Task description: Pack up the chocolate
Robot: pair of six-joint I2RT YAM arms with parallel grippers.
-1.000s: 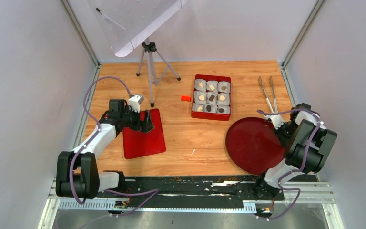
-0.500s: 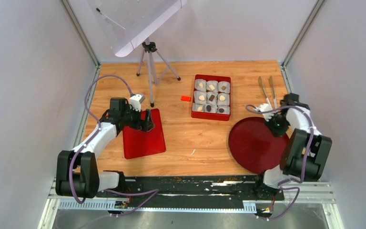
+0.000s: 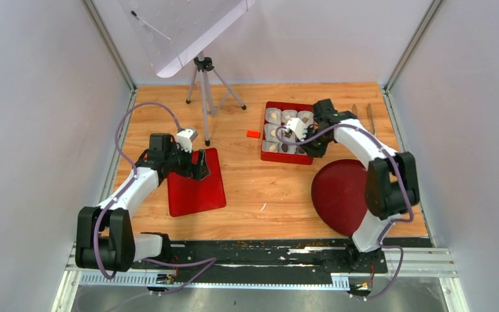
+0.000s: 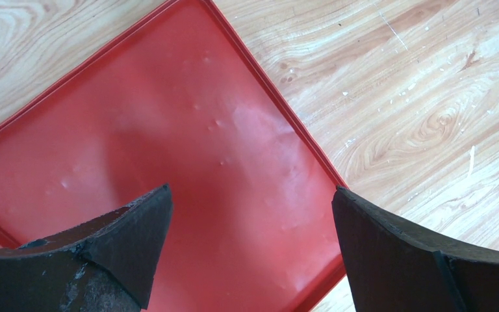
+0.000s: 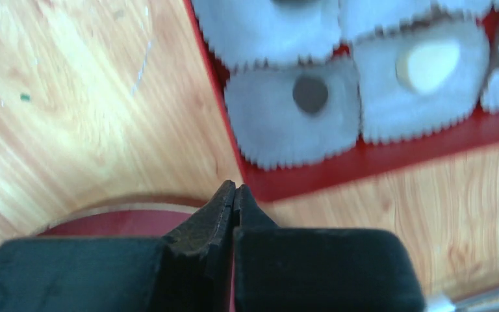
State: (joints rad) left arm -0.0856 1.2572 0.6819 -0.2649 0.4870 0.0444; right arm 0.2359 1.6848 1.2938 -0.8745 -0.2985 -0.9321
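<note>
The chocolate (image 3: 288, 133) sits as small cream and dark brown pieces in white paper cups inside a red box (image 3: 266, 133). In the right wrist view a dark piece (image 5: 310, 95) and a cream piece (image 5: 427, 65) lie in cups just ahead of the fingertips. My right gripper (image 3: 314, 151) (image 5: 234, 187) is shut and empty, at the box's near right corner (image 5: 364, 162). My left gripper (image 3: 201, 166) (image 4: 250, 188) is open and empty, low over a flat red lid (image 3: 196, 188) (image 4: 169, 143).
A dark red round plate (image 3: 344, 195) lies just near of the box, under my right arm. Metal tongs (image 3: 371, 123) lie at the back right. A small orange-red block (image 3: 253, 134) and a tripod (image 3: 204, 97) stand left of the box.
My right arm has swung from the right edge, over the plate, to the box's near right corner. The left arm has not moved.
</note>
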